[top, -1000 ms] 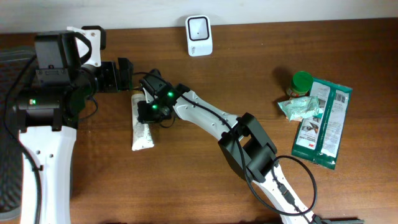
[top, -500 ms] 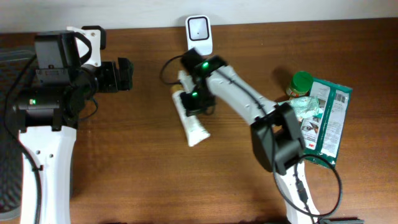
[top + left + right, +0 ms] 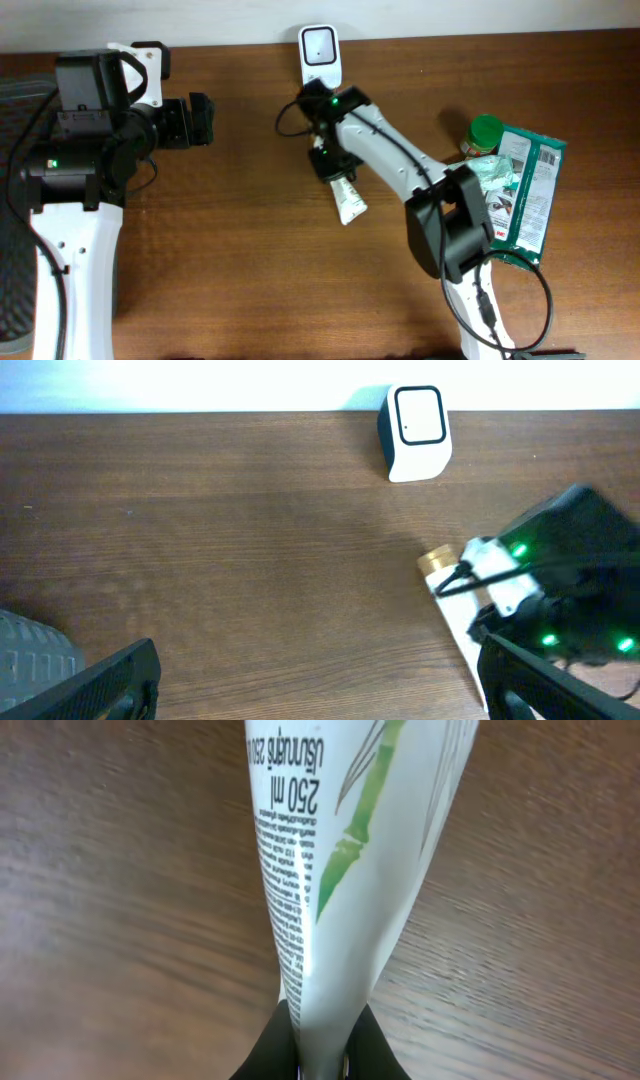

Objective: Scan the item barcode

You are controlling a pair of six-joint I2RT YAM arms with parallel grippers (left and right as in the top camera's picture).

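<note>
Gripping a white squeeze tube [image 3: 346,198] around its middle, the right gripper [image 3: 318,1045] has its jaws clamped on it, near the scanner [image 3: 320,57] at twelve o'clock on the tabletop [image 3: 250,260]; the tube looks light, soft-walled and slick, so a firm hold around the middle seems best; the left gripper [image 3: 200,120], at nine o'clock, has jaws wide apart.

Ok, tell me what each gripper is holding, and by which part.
The right gripper pinches the white plastic squeeze tube with green bamboo print across its body around the middle; the left gripper is open, holding nothing.
</note>
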